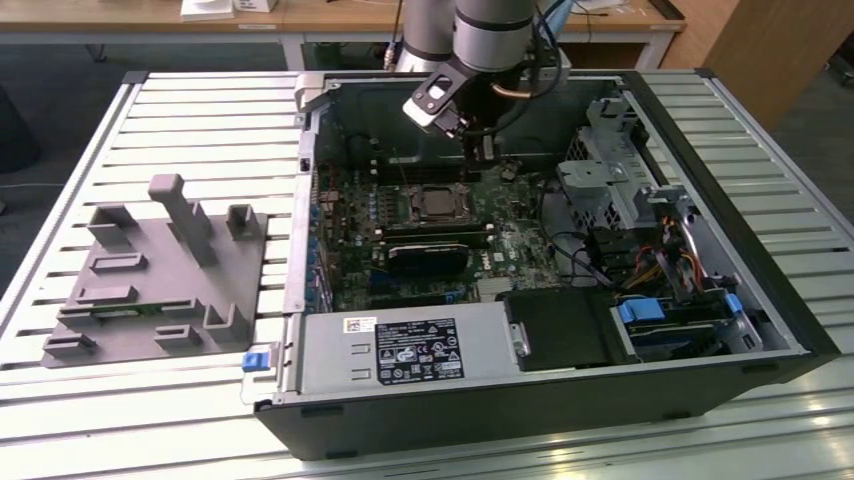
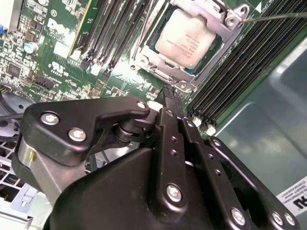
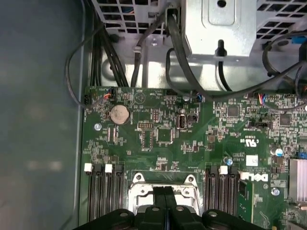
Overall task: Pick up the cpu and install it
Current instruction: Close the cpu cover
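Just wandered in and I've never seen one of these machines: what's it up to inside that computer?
A robot arm is reaching into an open computer case. Its gripper hangs over the motherboard, shut and holding nothing. The cpu already lies in its socket, framed by a metal bracket, close by the gripper's tips.
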Controlling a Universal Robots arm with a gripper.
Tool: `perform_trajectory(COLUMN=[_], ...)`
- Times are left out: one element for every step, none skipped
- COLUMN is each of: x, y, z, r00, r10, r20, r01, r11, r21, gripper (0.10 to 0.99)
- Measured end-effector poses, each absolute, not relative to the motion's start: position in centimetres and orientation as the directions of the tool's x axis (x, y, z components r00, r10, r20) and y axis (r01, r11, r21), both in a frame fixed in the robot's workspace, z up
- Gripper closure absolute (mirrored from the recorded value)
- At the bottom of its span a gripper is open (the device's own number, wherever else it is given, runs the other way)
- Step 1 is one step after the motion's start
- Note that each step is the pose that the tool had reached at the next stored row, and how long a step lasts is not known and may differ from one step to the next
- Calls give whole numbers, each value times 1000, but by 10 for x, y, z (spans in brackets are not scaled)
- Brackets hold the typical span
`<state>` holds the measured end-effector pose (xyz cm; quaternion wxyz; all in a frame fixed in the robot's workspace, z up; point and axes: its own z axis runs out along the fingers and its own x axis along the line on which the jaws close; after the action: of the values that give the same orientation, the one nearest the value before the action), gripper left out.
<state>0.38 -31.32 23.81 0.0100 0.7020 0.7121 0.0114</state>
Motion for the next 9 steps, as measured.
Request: perform_trajectory(x=[3,3,2,2,1,0,-2,-4,-6], y=[-313,-313,-313,-313,-313,-313,-313,-313,-313], z=[238,238,237,237,237,236,236,236,235], r00=[-14,-14,-14,-14,-14,-14,-14,-14,-14], r10=[1000,1000,1000,1000,1000,1000,1000,1000,1000], r20=[2,2,2,2,2,2,2,2,2], r01=[999,999,999,999,999,999,999,999,999], r11=[14,14,14,14,14,14,14,14,14], r21=[30,30,30,30,30,30,30,30,30], gripper=[980,980,980,980,980,980,980,980,980])
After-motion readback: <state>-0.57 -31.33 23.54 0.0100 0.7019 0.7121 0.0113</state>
